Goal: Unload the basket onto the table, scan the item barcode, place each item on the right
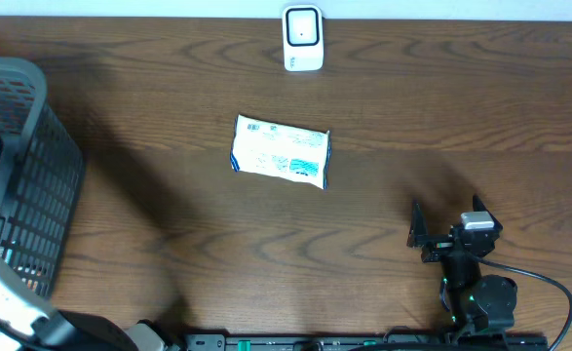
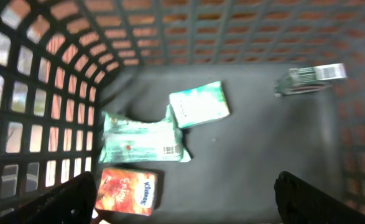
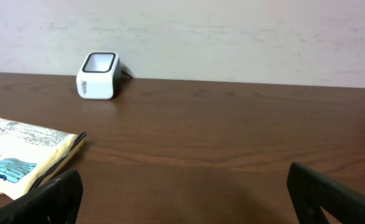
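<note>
Lying flat near the middle of the brown table point(image 1: 149, 88) is a white and blue packet point(image 1: 281, 152). The small white scanner point(image 1: 303, 39) stands at the far edge of the table, well apart from the packet, with bare wood between them.

The right gripper point(image 1: 446, 222) hangs low over the near right side of the table, well apart from the packet. Its jaws are wide apart and hold nothing. From the right wrist camera, the packet is at the left and the scanner is far behind it, by the wall.

A dark basket point(image 1: 42, 166) with a grid of holes sits at the left end of the table. The left gripper point(image 2: 185, 202) is above the inside of it, pointing down. Its jaws are wide apart too and hold nothing.

On the basket floor lie a green pack point(image 2: 199, 104), a pale green pack of wipes point(image 2: 143, 138) touching it, an orange tissue pack point(image 2: 126, 191) just beside the wipes, and a clear wrapped thing point(image 2: 309, 78) off by itself.
</note>
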Robot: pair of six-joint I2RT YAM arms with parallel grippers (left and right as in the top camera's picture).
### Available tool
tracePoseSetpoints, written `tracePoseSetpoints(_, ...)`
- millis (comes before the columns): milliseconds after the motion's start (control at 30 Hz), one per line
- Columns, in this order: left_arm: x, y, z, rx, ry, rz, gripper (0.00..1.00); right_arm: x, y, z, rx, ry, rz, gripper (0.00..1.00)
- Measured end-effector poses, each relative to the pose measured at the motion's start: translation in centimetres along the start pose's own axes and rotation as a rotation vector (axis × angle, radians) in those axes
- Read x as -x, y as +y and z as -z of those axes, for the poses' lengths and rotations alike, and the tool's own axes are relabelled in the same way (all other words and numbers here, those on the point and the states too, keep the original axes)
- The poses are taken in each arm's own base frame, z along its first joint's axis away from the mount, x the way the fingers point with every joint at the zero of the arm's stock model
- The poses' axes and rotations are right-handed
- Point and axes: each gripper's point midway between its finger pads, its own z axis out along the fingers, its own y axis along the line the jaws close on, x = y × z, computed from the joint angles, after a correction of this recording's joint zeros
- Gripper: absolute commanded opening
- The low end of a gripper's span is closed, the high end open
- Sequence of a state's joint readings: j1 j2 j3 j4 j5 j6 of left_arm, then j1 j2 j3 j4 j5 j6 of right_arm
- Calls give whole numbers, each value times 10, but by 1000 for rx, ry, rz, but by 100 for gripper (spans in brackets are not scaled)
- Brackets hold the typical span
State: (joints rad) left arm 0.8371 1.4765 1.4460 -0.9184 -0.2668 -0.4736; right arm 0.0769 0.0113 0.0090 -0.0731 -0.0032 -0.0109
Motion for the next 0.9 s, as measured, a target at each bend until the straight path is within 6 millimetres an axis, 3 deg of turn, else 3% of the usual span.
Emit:
tracePoseSetpoints(333,-24,23,-64,143,162,83,90,0,0,0,0,0,0,99)
tracePoseSetpoints(500,-39,21,-93,180,230,79,90,0,0,0,0,0,0,99)
tracePoseSetpoints(733,-56,5,-115,181,273,37,90,0,0,0,0,0,0,99)
tracePoseSetpoints(900,-66,5,-126,220,292,5,90,0,0,0,0,0,0,99)
